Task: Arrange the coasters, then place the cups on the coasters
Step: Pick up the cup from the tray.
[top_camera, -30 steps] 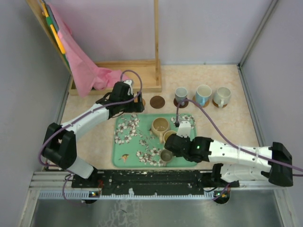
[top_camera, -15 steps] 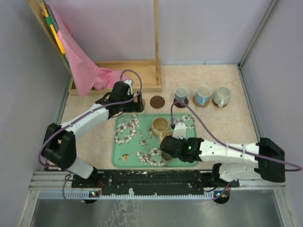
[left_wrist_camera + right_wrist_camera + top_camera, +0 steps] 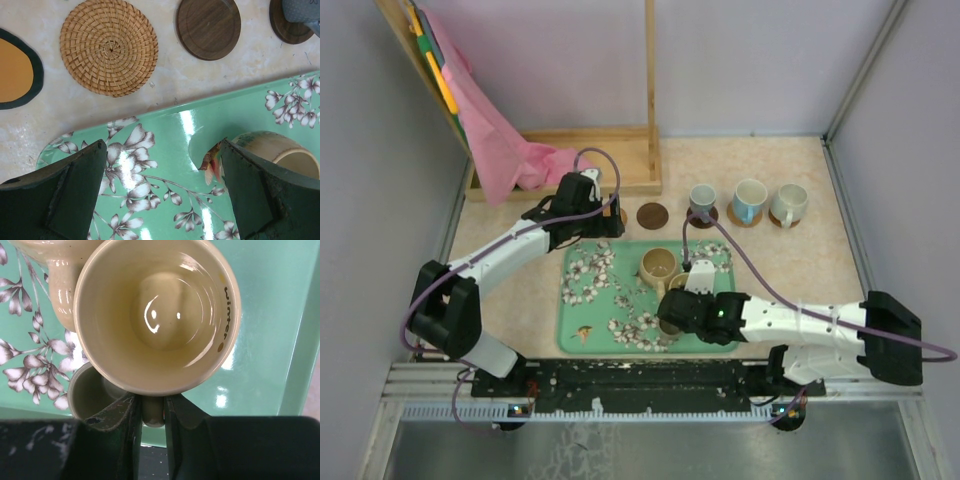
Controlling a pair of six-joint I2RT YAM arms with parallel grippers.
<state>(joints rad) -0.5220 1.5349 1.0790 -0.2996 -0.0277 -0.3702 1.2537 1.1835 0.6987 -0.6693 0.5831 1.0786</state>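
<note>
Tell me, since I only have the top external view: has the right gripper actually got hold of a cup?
Observer: Yes. In the right wrist view the right gripper pinches the handle of the yellow cup.
Operator: And what is under the left gripper?
Observer: The left gripper is open above the green tray. A woven coaster lies on the table just beyond the tray's edge.

Glossy glazed yellow cup (image 3: 155,315), shiny green floral tray (image 3: 240,107), woven wicker coaster (image 3: 109,47), smooth dark wooden coaster (image 3: 208,27).
</note>
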